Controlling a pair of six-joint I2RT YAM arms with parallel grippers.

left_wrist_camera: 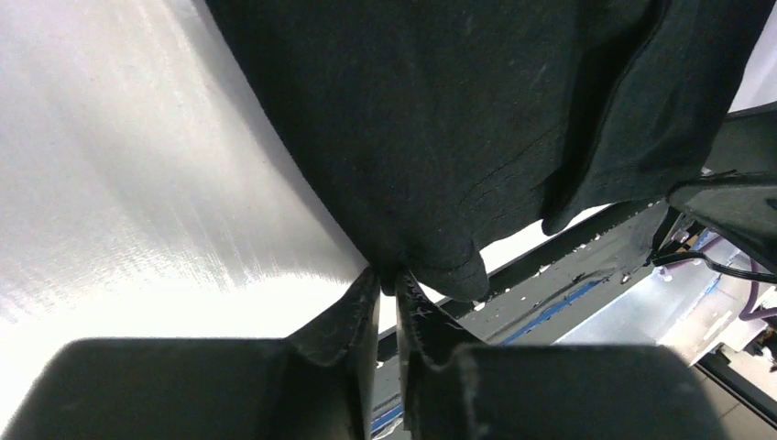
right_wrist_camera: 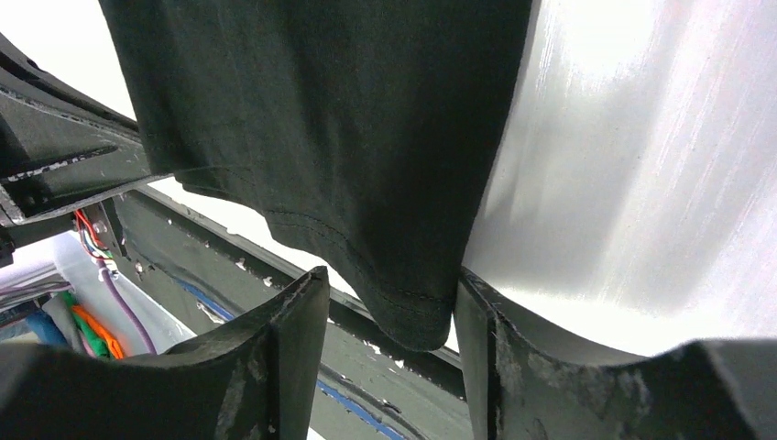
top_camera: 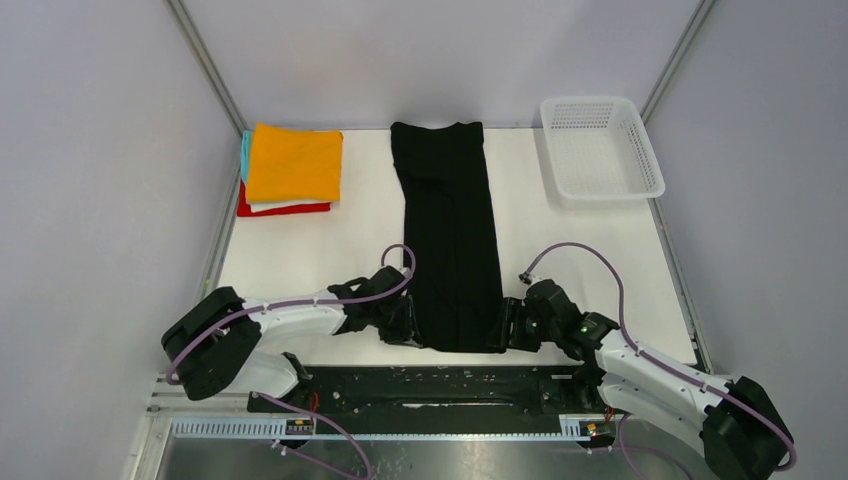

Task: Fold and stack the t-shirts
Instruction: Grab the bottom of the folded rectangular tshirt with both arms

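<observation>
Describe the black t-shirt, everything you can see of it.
The black t-shirt is plain, soft, matte cloth, folded lengthwise into a long narrow strip. It lies flat down the middle of the white table, with its stitched hem at the near end. The left gripper is pinched shut on the near left corner. The right gripper straddles the near right corner with its jaws open, not yet clamped.
</observation>
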